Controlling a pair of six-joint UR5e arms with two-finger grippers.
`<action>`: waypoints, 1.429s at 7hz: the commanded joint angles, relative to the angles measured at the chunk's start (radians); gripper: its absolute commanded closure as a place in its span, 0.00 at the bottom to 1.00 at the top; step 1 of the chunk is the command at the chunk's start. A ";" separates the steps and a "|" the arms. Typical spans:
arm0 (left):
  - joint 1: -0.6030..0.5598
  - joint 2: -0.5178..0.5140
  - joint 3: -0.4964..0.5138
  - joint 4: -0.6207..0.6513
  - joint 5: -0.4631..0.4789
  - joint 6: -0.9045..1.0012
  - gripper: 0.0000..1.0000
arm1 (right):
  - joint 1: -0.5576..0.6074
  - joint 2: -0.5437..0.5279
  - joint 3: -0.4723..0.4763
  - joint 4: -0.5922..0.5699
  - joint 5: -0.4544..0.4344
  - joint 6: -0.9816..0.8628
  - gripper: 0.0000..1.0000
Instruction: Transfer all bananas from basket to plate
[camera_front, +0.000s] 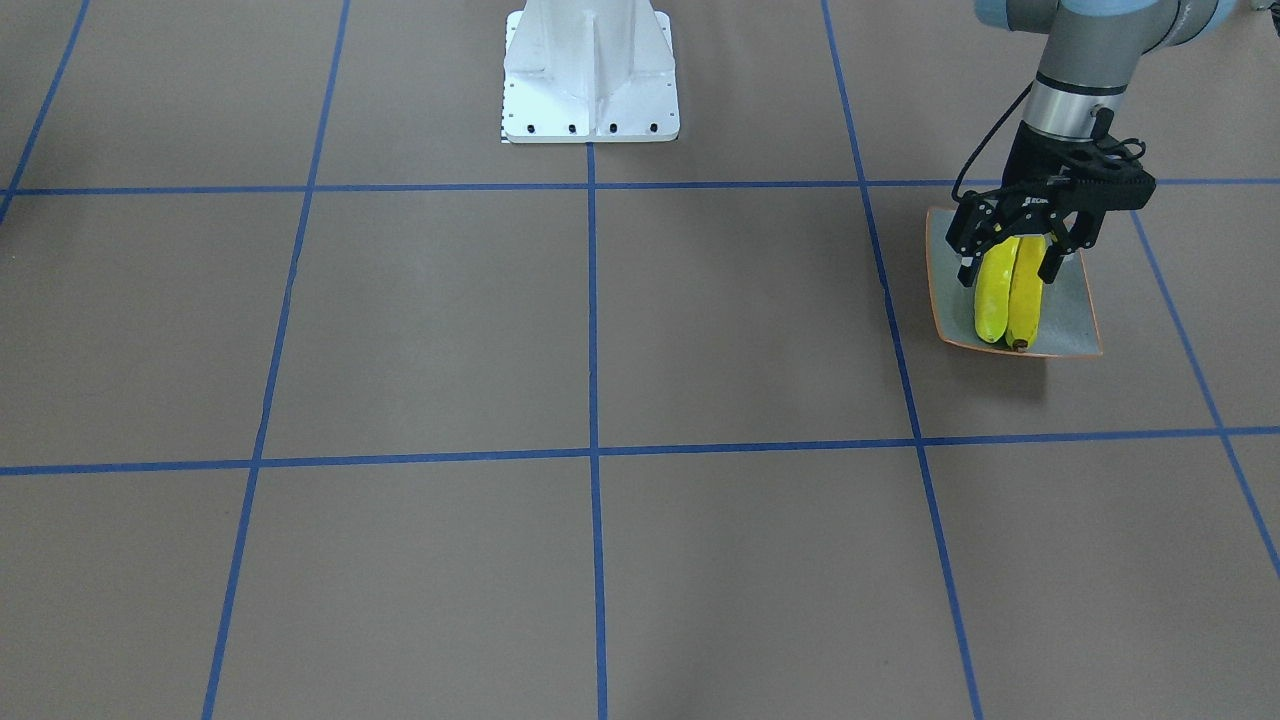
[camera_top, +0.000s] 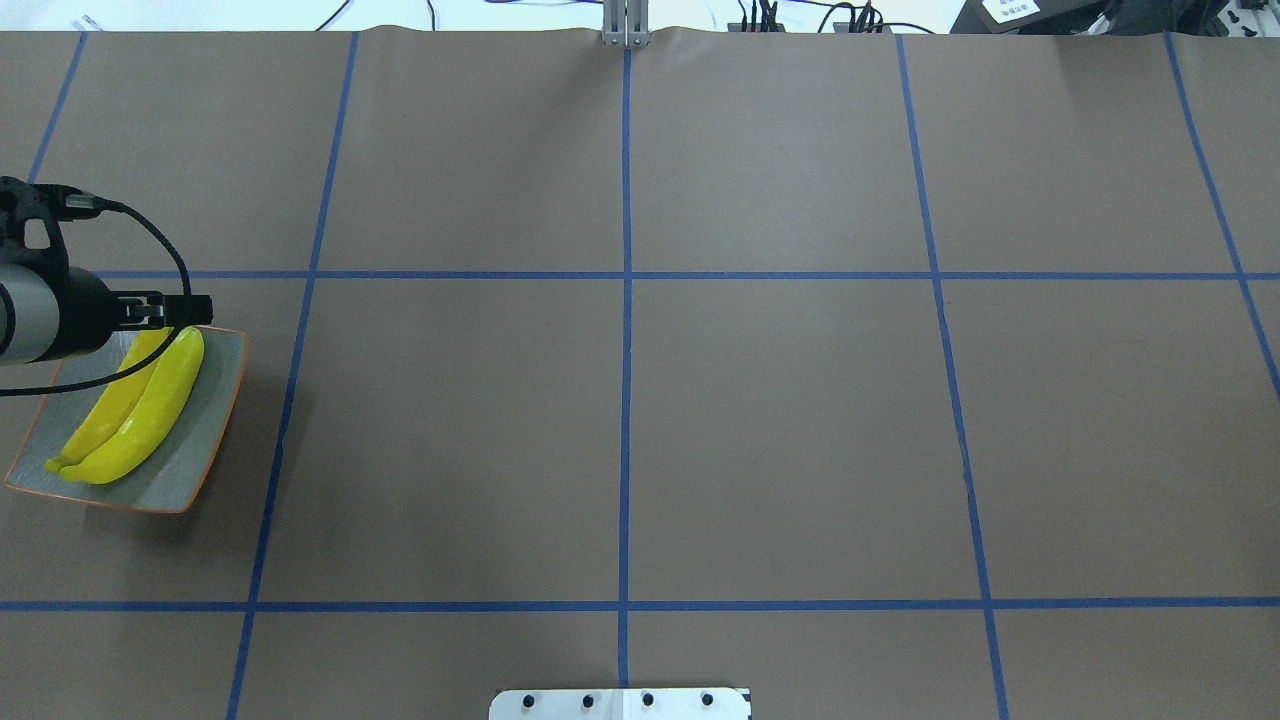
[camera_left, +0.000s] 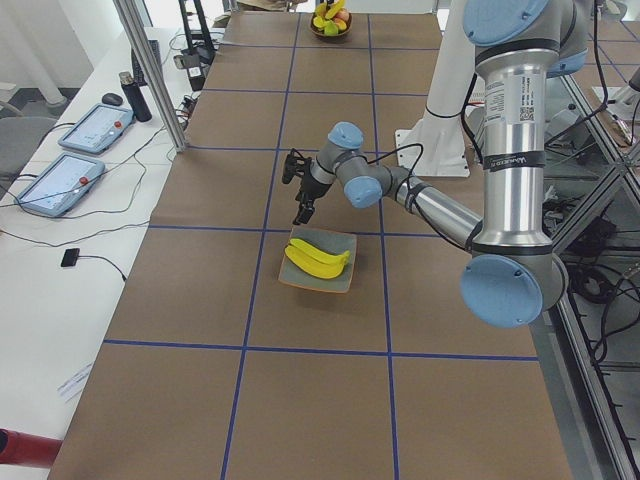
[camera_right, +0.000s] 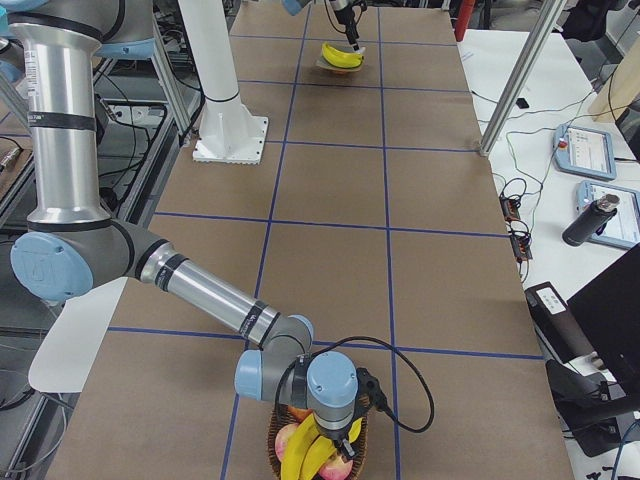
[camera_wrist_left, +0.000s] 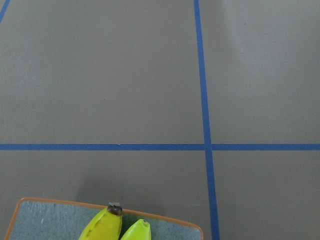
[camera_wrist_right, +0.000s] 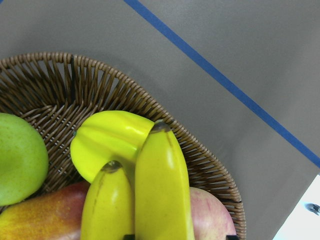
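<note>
Risk: the basket bananas (camera_wrist_right: 160, 185) lie pressed together on other fruit in the wicker basket (camera_wrist_right: 210, 160) — a grab by my right claw (camera_right: 335, 425) could drag two or tip one onto the bench (camera_top: 780, 430). That claw sits right over them, partly open, whether closing can't tell. Left claw (camera_front: 1008, 275) is wide, empty, over one end of the two plated bananas (camera_top: 135, 410) on the plate (camera_top: 205, 440) — could nudge them.

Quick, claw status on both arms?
Left claw: open, over two bananas on the plate.
Right claw: partly open, cannot tell if closing; it is at the basket.
</note>
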 joint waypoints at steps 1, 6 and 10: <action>0.002 -0.007 0.003 0.000 0.000 0.000 0.00 | -0.003 0.004 -0.004 0.002 -0.002 0.000 0.46; 0.000 -0.008 0.003 0.002 0.000 -0.001 0.00 | -0.010 0.016 0.038 0.000 -0.004 -0.012 1.00; 0.000 -0.007 0.003 0.002 0.000 -0.001 0.00 | 0.006 0.007 0.081 -0.004 -0.008 -0.073 1.00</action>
